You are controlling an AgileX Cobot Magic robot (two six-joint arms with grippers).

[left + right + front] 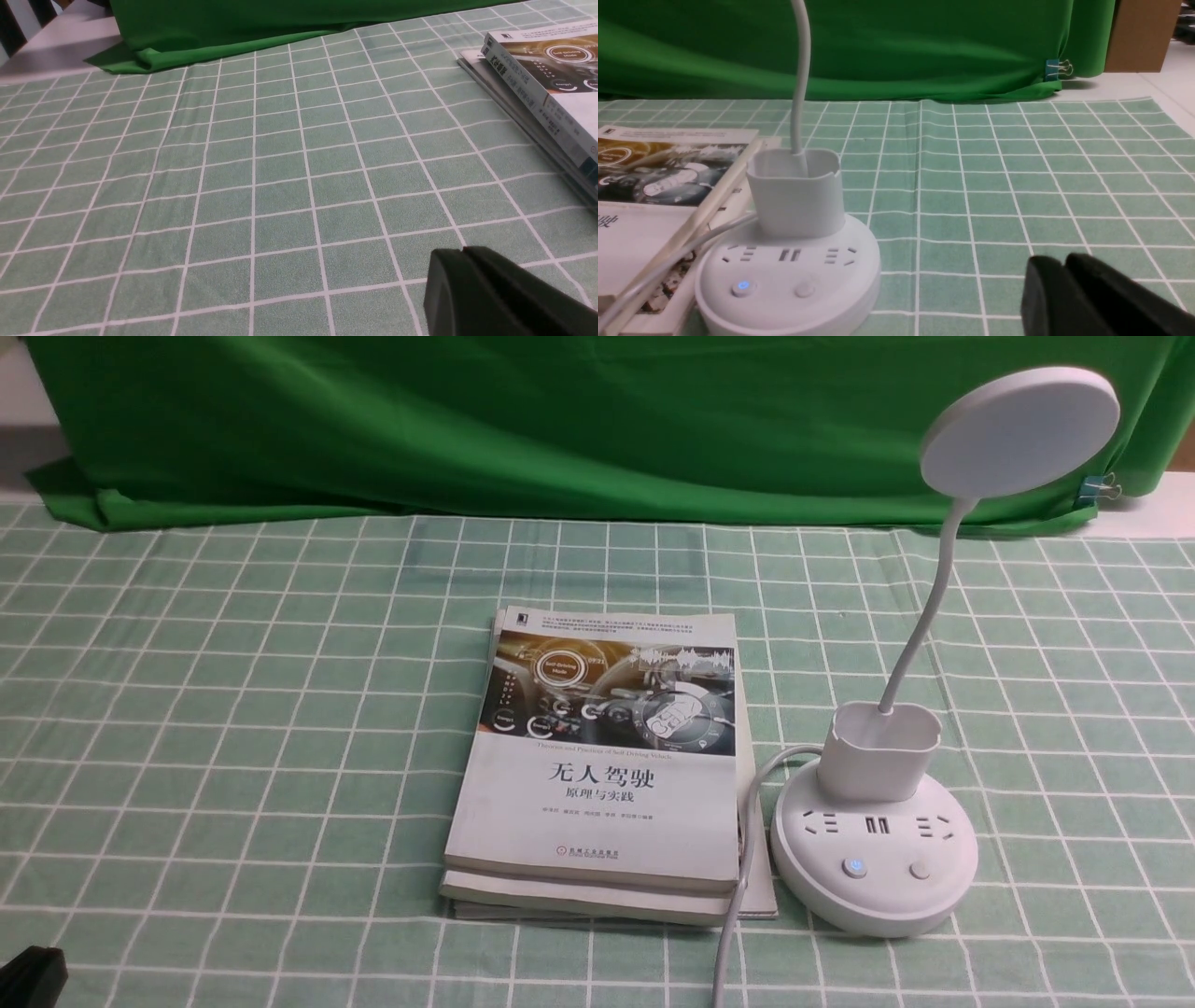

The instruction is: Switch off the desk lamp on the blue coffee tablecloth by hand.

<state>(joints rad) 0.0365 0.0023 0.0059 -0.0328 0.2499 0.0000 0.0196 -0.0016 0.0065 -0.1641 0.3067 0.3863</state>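
Note:
The white desk lamp (878, 840) stands on the pale green-blue grid tablecloth (233, 709) at the right of the front view. Its disc head (1019, 429) is up on a bent neck. Its round base has two buttons; the left one (853, 867) glows blue. The lamp base also shows in the right wrist view (789, 270), with the lit button (742, 286). My right gripper (1064, 261) is shut and empty, low over the cloth, beside the base and apart from it. My left gripper (462, 252) is shut and empty over bare cloth; only a black corner of it (33, 975) shows in the front view.
A stack of books (607, 765) lies just left of the lamp, also seen in the left wrist view (542, 88). The lamp's white cable (738, 887) runs over the books' edge toward the front. A dark green backdrop cloth (560, 420) hangs behind, held by a clip (1102, 485).

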